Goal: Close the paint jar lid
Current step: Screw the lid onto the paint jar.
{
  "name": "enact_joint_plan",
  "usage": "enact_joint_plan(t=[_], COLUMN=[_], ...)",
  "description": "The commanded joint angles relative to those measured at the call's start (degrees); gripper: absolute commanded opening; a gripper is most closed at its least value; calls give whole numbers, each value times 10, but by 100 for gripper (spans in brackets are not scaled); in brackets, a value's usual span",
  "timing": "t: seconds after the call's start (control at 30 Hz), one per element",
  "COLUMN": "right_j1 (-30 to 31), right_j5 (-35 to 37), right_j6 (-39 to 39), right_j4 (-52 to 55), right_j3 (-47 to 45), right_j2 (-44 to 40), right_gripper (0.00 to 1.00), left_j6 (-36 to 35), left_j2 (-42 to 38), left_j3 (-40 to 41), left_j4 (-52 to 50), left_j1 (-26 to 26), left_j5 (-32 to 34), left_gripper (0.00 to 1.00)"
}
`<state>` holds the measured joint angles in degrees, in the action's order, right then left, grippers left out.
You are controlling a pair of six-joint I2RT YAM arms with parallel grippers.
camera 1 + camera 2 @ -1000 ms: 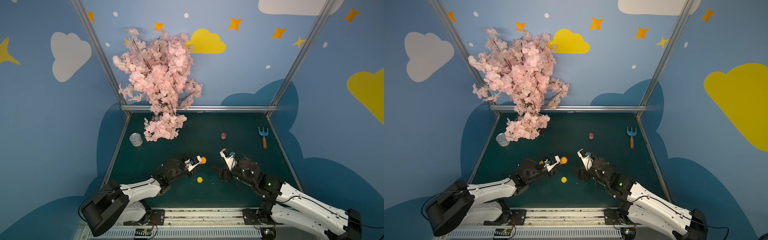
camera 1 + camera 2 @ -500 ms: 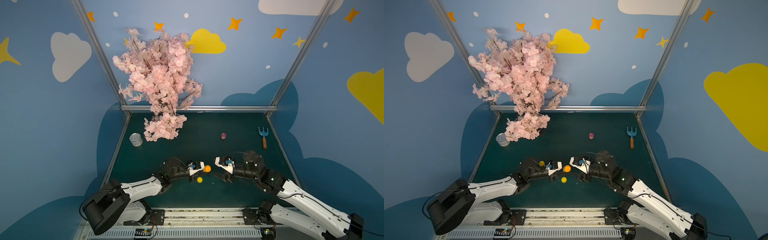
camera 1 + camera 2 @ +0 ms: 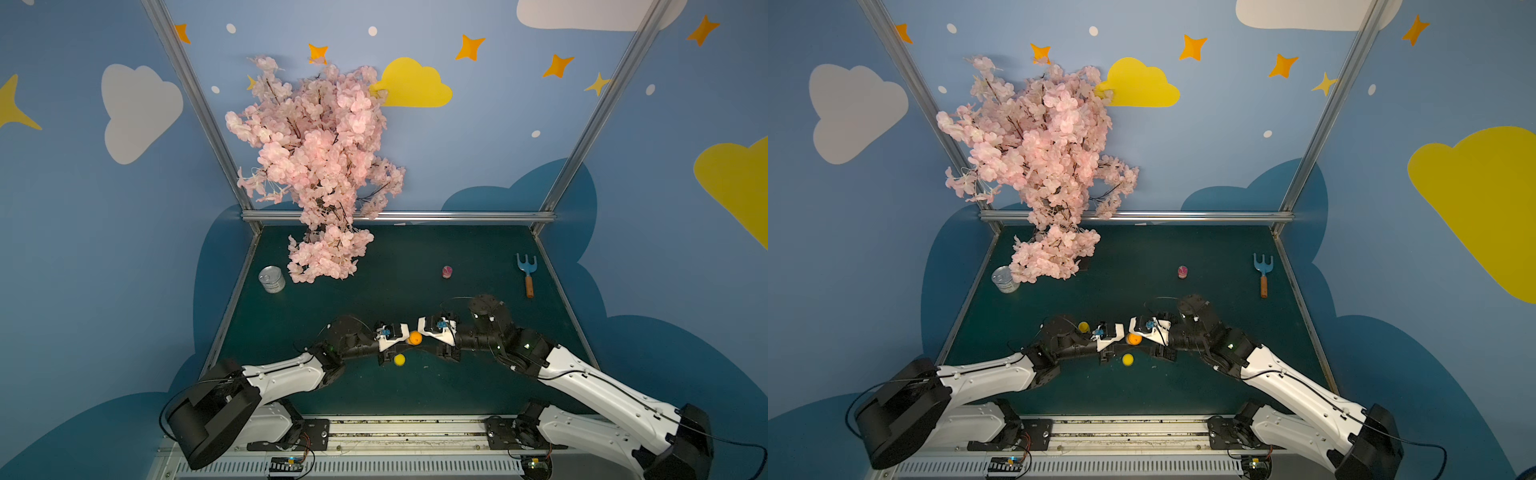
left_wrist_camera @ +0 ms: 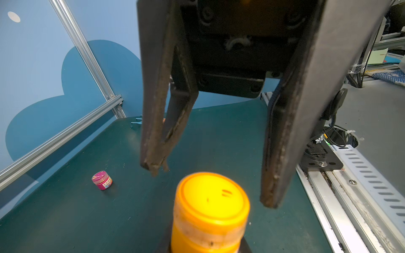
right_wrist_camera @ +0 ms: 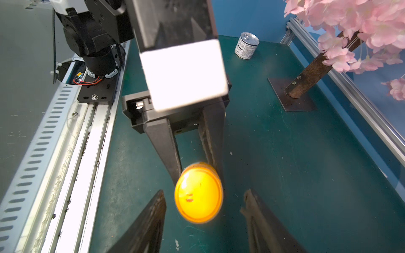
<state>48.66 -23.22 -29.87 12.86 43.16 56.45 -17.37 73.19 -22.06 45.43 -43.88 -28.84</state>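
The paint jar (image 4: 209,221) is orange, and its orange lid (image 5: 198,193) sits on top of it. My left gripper (image 5: 197,172) is shut on the jar's body and holds it a little above the table, as both top views show (image 3: 414,338) (image 3: 1134,339). My right gripper (image 5: 204,191) faces the lid head-on and is open. One of its fingertips (image 4: 153,168) stands on each side of the lid, with a gap on both sides and no contact. In the left wrist view, my left gripper's own fingers are mostly hidden under the jar.
A small yellow jar (image 3: 399,360) lies on the table just in front of the grippers. A pink jar (image 3: 447,272) and a blue rake (image 3: 527,274) sit further back. A tin can (image 3: 272,279) stands beside the blossom tree (image 3: 320,166).
Both arms swung inward until the grippers face each other. The left one carried the jar lower and to the right. The right gripper's jaws narrowed around the lid.
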Motion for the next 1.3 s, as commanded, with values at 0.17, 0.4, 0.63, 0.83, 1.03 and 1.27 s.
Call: enact_joint_plan(t=[0.17,0.4,0.63,0.83,1.03,1.27], right_j1=[-2,-1,1,4,6,9], right_j5=[-17,-15,-17,-17,-10,12], right_j6=[-3,6,14,15,23,73], right_j4=[1,-9,-13,-14,-22,-26], right_j3=[18,18,20,24,23,30], right_j2=[7,10,19,26,23,38], right_gripper=[50,48,42,38,25,23], left_j6=[4,5,4,4,4,4], left_j2=[3,1,1,0,1,-2], left_j3=[-9,-9,-9,-9,-10,-5], left_j4=[0,-1,-2,-3,-3,2], left_j1=[2,2,2,2,2,1], left_j5=[-8,-7,-6,-5,-5,27], left_gripper=[23,23,23,23,23,23])
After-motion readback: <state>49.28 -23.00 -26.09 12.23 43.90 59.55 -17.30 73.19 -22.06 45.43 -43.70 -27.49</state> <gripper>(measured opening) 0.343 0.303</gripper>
